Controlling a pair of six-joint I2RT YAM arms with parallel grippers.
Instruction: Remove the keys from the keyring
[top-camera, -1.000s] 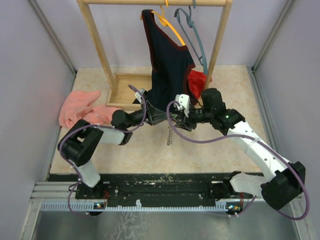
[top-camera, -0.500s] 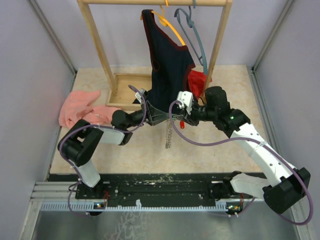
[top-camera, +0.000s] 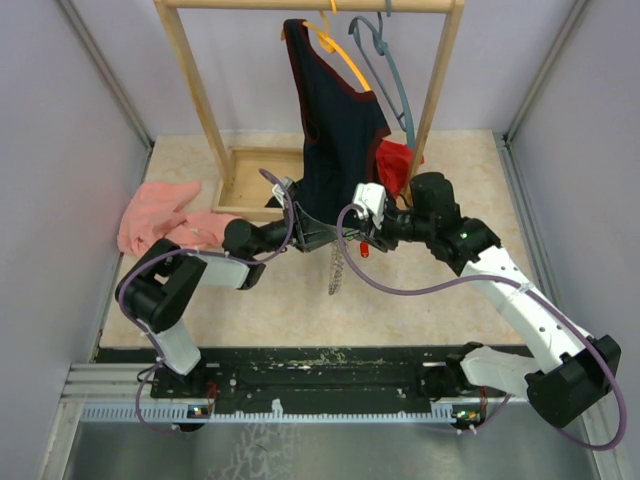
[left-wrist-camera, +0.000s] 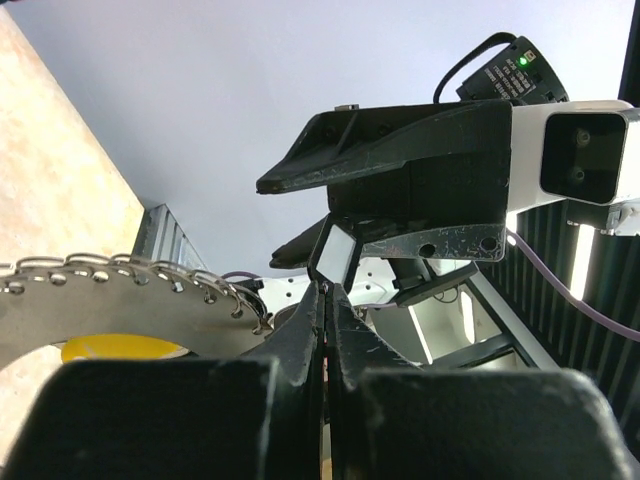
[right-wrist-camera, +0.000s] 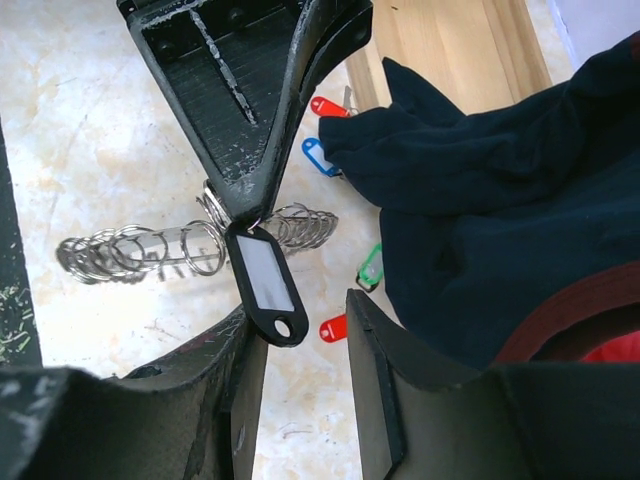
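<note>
The keyring (left-wrist-camera: 110, 300) is a flat grey ring with small split rings along its edge. In the right wrist view it (right-wrist-camera: 150, 250) shows as a row of silver rings, and in the top view it (top-camera: 337, 270) hangs like a chain. My left gripper (left-wrist-camera: 327, 288) is shut on its edge, where a black key tag with a white insert (right-wrist-camera: 265, 280) hangs. My right gripper (right-wrist-camera: 300, 350) is open, with that tag between its fingers, near the left one. A yellow tag (left-wrist-camera: 120, 348) still hangs on the ring. In the top view the left gripper (top-camera: 318, 236) and the right gripper (top-camera: 350, 238) meet tip to tip.
Loose tags lie on the table: red (right-wrist-camera: 325, 105), blue (right-wrist-camera: 318, 155), green (right-wrist-camera: 372, 265) and red (right-wrist-camera: 333, 327). A dark garment (top-camera: 335, 110) hangs from the wooden rack (top-camera: 195, 90) just behind the grippers. A pink cloth (top-camera: 160, 215) lies at the left.
My right arm has risen a little and turned its wrist. The hanging keyring has swung slightly. My left arm has stayed still.
</note>
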